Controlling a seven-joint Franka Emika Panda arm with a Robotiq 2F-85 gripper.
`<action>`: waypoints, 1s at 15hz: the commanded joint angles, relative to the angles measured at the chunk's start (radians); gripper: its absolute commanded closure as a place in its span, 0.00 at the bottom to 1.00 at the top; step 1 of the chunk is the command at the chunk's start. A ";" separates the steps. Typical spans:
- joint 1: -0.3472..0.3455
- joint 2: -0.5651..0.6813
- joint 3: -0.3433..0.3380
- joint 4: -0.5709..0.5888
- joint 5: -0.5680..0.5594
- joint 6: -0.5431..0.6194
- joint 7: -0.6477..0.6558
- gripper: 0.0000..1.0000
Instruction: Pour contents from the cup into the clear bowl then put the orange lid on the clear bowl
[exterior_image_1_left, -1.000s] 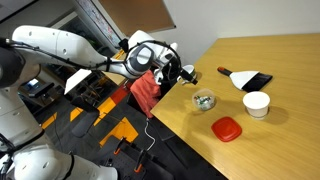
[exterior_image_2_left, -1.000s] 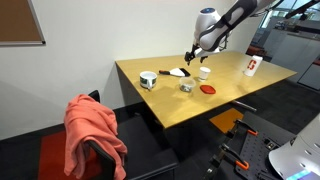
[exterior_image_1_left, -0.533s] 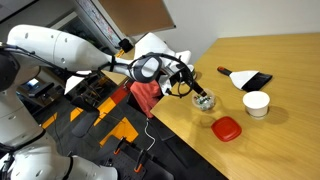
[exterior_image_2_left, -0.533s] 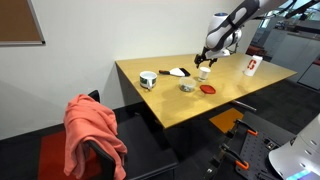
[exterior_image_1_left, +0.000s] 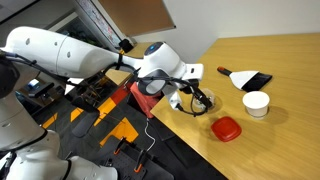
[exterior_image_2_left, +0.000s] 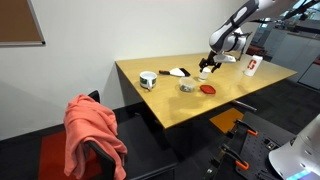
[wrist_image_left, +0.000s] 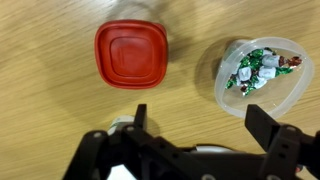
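Green-and-white cup (exterior_image_2_left: 148, 79): small, round, upright near the far-left end of the table, well apart from the arm.
Black-and-white flat object (exterior_image_2_left: 178, 72): lies on the wood between that cup and the middle group; too small to tell what it is.
Orange lid (wrist_image_left: 131, 52): glossy red-orange plastic, rounded square with a raised inner panel, flat on the wood.
Clear bowl (wrist_image_left: 270, 103): thin see-through plastic, round and shallow, just left of the lid with a strip of bare wood between them.
Wrapped sweets (wrist_image_left: 255, 68): crinkled foil in green, silver and red, piled inside the bowl.
Plain white cup (exterior_image_1_left: 257, 103): smooth, round, upright, beyond the lid.
Red-and-white cup (exterior_image_2_left: 252, 66): stands alone near the right end.
Table (exterior_image_2_left: 150, 105): pale wood top with fine grain, matte, rectangular.
Room: white wall with a corkboard (exterior_image_2_left: 20, 20), dark floor, a chair draped with salmon cloth (exterior_image_2_left: 95, 125) in front of the table.
Gripper (wrist_image_left: 200, 118): hangs over the table, black fingers (wrist_image_left: 140, 118) spread wide, nothing between them.
Position: in the wrist view the lid lies beyond the left fingertip and the bowl beyond the right one; neither is touched.
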 joint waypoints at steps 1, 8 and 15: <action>0.022 0.027 -0.034 -0.008 -0.009 0.032 0.033 0.00; 0.003 0.042 -0.016 0.015 0.013 -0.009 0.013 0.00; 0.006 0.111 -0.029 0.070 0.016 -0.005 0.062 0.00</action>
